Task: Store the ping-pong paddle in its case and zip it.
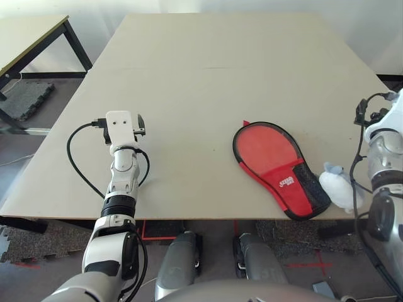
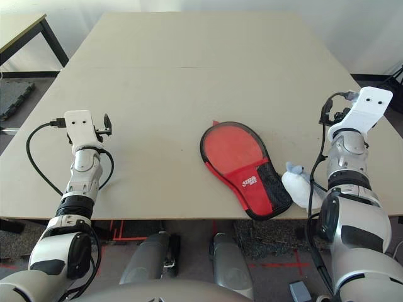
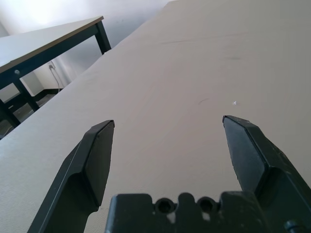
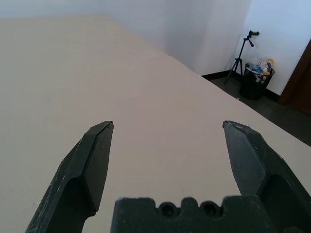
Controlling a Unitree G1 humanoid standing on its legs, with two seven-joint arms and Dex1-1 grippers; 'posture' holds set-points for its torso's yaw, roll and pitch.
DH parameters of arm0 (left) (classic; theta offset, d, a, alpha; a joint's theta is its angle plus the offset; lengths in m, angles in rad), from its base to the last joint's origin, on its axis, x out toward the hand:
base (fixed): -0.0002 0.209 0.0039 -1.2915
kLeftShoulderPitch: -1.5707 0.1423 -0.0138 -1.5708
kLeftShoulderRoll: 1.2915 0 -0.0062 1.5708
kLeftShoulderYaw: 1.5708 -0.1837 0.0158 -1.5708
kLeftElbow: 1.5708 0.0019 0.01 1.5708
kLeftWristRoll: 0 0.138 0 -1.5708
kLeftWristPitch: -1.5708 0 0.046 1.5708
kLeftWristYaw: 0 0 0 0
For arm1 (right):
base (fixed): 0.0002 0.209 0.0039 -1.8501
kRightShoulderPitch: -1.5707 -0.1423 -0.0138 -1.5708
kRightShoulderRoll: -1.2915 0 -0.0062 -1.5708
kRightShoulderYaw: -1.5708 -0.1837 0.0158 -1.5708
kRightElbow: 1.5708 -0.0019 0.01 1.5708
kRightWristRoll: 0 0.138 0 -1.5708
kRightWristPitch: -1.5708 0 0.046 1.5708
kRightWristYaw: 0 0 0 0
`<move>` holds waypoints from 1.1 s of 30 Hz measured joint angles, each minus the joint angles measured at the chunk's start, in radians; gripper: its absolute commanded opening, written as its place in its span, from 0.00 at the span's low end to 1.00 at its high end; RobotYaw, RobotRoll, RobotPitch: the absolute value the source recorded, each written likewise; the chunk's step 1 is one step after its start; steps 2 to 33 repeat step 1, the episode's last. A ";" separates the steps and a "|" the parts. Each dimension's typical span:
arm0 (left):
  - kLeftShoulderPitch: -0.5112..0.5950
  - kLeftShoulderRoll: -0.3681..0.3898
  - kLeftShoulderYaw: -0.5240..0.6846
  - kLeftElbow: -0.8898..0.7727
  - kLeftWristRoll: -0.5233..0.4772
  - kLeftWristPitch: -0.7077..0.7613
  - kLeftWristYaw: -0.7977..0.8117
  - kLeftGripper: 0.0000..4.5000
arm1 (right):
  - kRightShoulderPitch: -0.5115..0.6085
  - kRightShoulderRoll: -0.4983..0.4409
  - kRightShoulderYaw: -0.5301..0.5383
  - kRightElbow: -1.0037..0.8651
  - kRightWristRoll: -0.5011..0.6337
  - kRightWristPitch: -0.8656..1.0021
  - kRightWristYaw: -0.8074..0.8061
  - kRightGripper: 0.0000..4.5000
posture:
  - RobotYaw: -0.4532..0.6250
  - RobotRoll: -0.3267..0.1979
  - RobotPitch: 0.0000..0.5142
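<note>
Red case (image 2: 245,170) lies flat on the table (image 2: 189,75), near the front edge, right of centre, round end toward the far side, black mesh patch & white logo at its near end. Zipper rim looks shut all round; can't tell if the ping-pong paddle is inside. White plush toy (image 2: 297,184) sits just beside the case's near-right end, at the table edge. Left gripper (image 3: 167,145) over the table's left part, fingers spread wide, nothing between them. Right gripper (image 4: 167,145) at the right edge, also spread wide, empty. Both well apart from the case.
</note>
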 measured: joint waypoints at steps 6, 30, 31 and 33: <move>0.000 0.000 0.000 0.000 -0.003 0.000 -0.002 1.00 | 0.000 0.003 -0.001 0.000 0.001 0.004 0.008 0.99 | 0.45 0.62 0.18; 0.000 0.000 0.000 0.000 -0.003 0.000 -0.002 1.00 | 0.000 0.003 -0.001 0.000 0.001 0.004 0.008 0.99 | 0.45 0.62 0.18; 0.000 0.000 0.000 0.000 -0.003 0.000 -0.002 1.00 | 0.000 0.003 -0.001 0.000 0.001 0.004 0.008 0.99 | 0.45 0.62 0.18; 0.000 0.000 0.000 0.000 -0.003 0.000 -0.002 1.00 | 0.000 0.003 -0.001 0.000 0.001 0.004 0.008 0.99 | 0.45 0.62 0.18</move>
